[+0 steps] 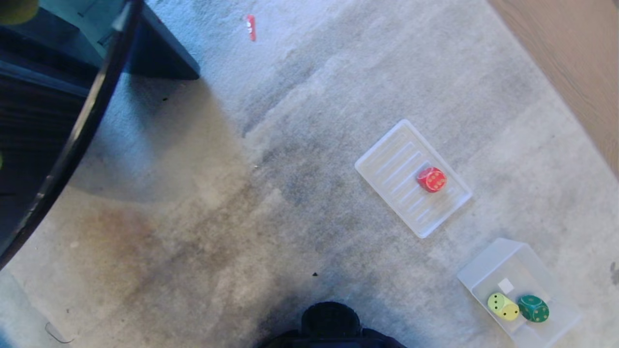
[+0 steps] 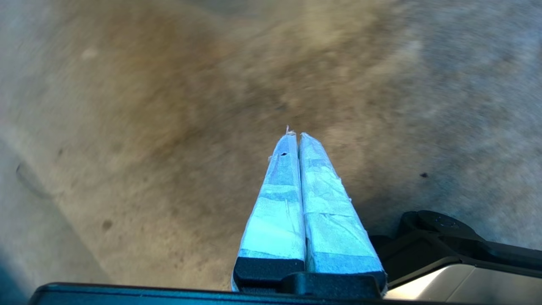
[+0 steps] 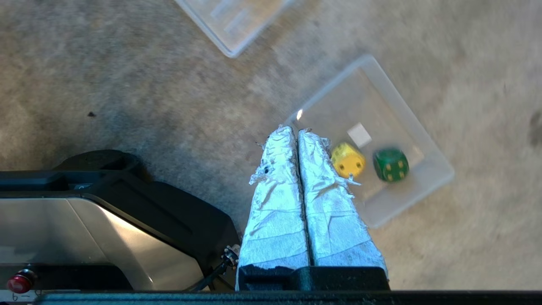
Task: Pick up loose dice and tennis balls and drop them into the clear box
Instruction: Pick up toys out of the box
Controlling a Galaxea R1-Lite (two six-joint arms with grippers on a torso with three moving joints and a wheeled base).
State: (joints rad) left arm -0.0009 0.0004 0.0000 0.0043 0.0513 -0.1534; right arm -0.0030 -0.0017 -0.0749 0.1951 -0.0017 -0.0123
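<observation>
A red die [image 1: 431,179] lies on a flat ribbed tray [image 1: 391,162] on the carpet, right of centre. At the lower right stands the clear box [image 1: 512,263], holding a yellow die [image 1: 503,306] and a dark green die [image 1: 533,308] side by side. A yellow-green patch [image 1: 17,9], perhaps a tennis ball, is cut off at the top left corner. Neither arm shows in the head view. My right gripper [image 3: 296,130] is shut and empty, hanging above the carpet beside the clear box [image 3: 360,93] with the yellow die [image 3: 348,159] and green die [image 3: 391,164]. My left gripper [image 2: 297,134] is shut, empty, over bare stained carpet.
Dark furniture with a curved black edge [image 1: 87,121] fills the top left. A small red object [image 1: 250,27] lies far off on the carpet. Wooden flooring [image 1: 570,48] borders the carpet at the top right. My own base [image 1: 331,321] shows at the bottom centre.
</observation>
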